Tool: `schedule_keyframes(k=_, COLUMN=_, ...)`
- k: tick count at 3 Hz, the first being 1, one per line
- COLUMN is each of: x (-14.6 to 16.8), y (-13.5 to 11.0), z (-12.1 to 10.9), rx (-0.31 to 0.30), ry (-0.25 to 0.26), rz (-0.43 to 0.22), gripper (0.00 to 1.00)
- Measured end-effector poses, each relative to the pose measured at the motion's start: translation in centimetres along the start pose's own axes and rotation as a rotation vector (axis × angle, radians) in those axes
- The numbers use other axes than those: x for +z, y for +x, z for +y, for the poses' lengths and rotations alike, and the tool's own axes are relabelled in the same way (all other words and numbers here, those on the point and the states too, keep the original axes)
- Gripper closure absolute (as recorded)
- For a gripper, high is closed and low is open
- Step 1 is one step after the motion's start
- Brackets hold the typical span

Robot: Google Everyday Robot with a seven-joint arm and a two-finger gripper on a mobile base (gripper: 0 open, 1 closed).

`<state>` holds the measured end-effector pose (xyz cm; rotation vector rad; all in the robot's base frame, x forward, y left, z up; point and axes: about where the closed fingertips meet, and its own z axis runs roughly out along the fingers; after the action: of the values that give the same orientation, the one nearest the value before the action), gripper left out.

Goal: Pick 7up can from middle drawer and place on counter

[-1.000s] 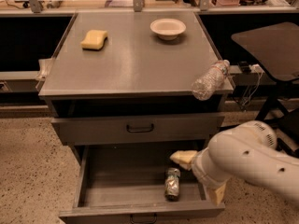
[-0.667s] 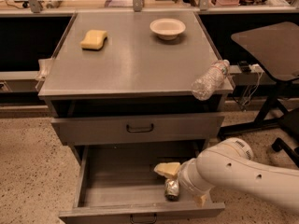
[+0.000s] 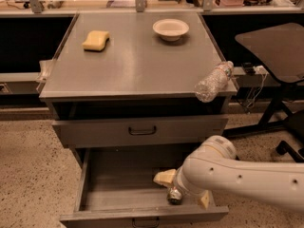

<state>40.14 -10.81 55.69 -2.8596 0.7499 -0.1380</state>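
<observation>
The 7up can [image 3: 174,195] lies in the open middle drawer [image 3: 114,194], near its front right; only its shiny end shows under my wrist. My gripper [image 3: 184,189] reaches down into the drawer from the right on a white arm. Its cream fingers stand apart, one [image 3: 164,177] to the left of the can and the other [image 3: 204,199] to its right, so it is open around the can. The counter [image 3: 137,65] is the grey metal top above.
On the counter lie a yellow sponge [image 3: 96,40], a white bowl [image 3: 170,29] and a clear water bottle [image 3: 213,81] overhanging the right edge. The drawer above [image 3: 137,129] is closed. A dark side table [image 3: 275,46] and chair base stand at the right.
My arm has moved left and down into the drawer. The gripper now straddles the can, which is mostly covered by my wrist.
</observation>
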Motion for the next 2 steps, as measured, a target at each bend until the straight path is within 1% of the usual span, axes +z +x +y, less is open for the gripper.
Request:
schedule_keyframes(k=1, x=4.2, y=1.5, z=0.2, rx=-0.134, ry=-0.156, rz=0.005, gripper=0.00)
schedule_keyframes(k=2, x=7.9, y=3.6, z=0.2, rx=-0.270, ry=-0.231, rz=0.006, gripper=0.00)
